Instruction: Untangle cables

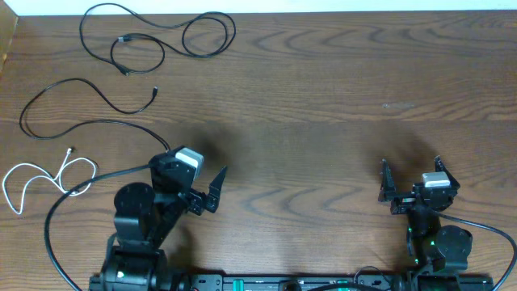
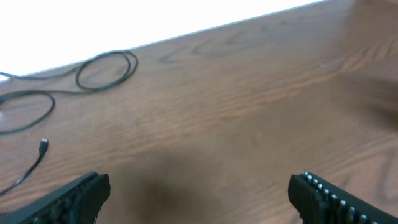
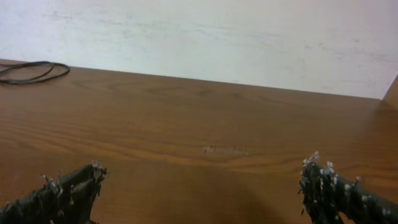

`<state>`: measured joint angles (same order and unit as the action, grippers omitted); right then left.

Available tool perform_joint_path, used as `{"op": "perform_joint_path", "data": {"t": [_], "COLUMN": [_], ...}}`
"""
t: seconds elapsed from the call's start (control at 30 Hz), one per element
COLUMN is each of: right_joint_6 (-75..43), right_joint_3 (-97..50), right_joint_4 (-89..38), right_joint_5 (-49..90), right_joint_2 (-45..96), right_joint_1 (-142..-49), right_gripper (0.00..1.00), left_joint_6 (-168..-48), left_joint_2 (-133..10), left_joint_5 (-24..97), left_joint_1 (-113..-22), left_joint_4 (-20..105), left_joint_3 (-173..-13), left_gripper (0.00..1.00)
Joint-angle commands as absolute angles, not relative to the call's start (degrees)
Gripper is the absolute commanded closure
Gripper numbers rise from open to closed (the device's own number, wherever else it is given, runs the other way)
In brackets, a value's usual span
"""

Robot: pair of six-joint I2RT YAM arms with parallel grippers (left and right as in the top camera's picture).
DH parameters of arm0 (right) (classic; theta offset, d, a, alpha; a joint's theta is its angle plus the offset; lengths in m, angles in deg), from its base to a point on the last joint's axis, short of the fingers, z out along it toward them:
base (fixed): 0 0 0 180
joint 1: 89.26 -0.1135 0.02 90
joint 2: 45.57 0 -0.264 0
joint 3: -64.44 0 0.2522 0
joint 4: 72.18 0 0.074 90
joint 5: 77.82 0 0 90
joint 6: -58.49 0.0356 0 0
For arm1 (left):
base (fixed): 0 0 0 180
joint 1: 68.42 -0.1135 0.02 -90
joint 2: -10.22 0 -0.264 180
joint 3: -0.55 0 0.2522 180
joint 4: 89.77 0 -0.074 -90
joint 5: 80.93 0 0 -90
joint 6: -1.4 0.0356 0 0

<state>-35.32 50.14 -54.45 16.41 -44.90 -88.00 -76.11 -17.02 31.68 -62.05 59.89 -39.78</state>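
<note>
On the table, near left edge, 3 cables.

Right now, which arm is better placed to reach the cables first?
Left. The white cable, the upper black cable and the lower black cable all lie on the table's left side, near the open left gripper. The right gripper sits far on the other side.

2 black arms; left tool seemingly ridged.
</note>
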Motion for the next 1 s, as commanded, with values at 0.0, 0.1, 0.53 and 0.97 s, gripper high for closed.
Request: {"op": "perform_joint_path", "data": {"t": [0.0,0.1,0.53,0.97], "right_joint_6": [-35.9,-35.9,-35.9,-35.9], "right_joint_3": [50.4,50.4,50.4,50.4], "right_joint_4": [-54.3,-54.3,-54.3,-54.3], "right_joint_5": [16.2,16.2,16.2,16.2], "right_joint_2": [-45.3,-45.3,-45.3,-45.3], "right_joint_1": [-88.6,-88.6,-88.6,-88.6], "right_gripper": [0.01,0.01,0.01,0.01], "left_joint_6": [-75.3,-75.3,-75.4,-79.7], "left_joint_2": [-12.6,-8.2,6.2,10.1], "left_joint_5": [32.6,32.6,32.6,29.5], "left_joint_1": [-62.4,-62.9,-68.8,-72.0], "left_joint_4": [63.8,68.3,73.2,77.9], "left_joint_3": [-35.0,-30.5,-19.2,-13.4], "left_gripper": [0.03,0.03,0.03,0.03]}}
